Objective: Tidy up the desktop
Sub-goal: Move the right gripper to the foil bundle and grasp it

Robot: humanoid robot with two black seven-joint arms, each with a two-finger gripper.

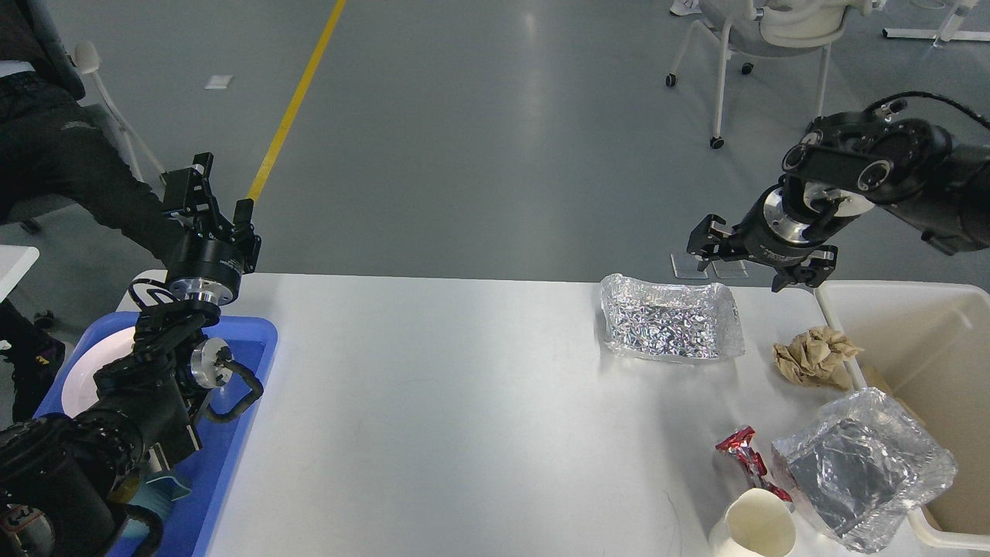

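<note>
Now | desktop (433, 402): white, smooth, glossy | rounded corners | litter at right

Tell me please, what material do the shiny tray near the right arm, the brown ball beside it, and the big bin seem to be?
The shiny tray looks like thin aluminium foil: silvery, glittering, wrinkled, with bent edges. The brown ball looks like crumpled kraft paper: matte tan with sharp folds. The bin seems to be smooth cream plastic with a faint sheen and a rounded rim.
</note>
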